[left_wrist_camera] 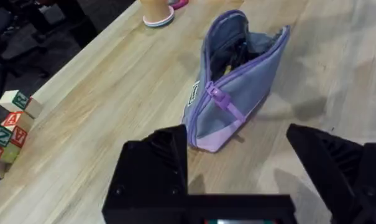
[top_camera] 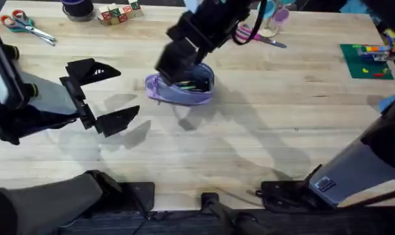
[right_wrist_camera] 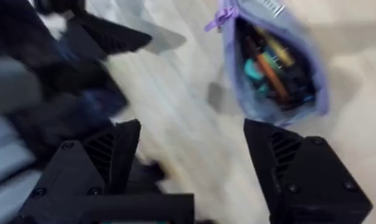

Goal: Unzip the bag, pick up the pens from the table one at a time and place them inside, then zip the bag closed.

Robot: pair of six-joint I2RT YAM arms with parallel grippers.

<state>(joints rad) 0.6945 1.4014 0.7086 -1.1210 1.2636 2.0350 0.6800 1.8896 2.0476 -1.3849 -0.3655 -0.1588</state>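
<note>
The bag (top_camera: 183, 87) sits unzipped in the middle of the table (top_camera: 249, 143), with pens (right_wrist_camera: 271, 68) inside. The right gripper (right_wrist_camera: 191, 162) hangs over it, fingers spread wide, holding nothing. The left gripper (top_camera: 100, 93) waits beside the bag, fingers wide apart too.

Bright even light, soft shadows, motion blur

Light wooden plank tabletop (top_camera: 249, 150), grain visible, soft shadows across it. Along its far edge: scissors (top_camera: 24, 25) at left corner, lettered toy blocks (top_camera: 119, 13) near them, green mat (top_camera: 365, 62) at right corner. Dark floor beyond far edge.
</note>
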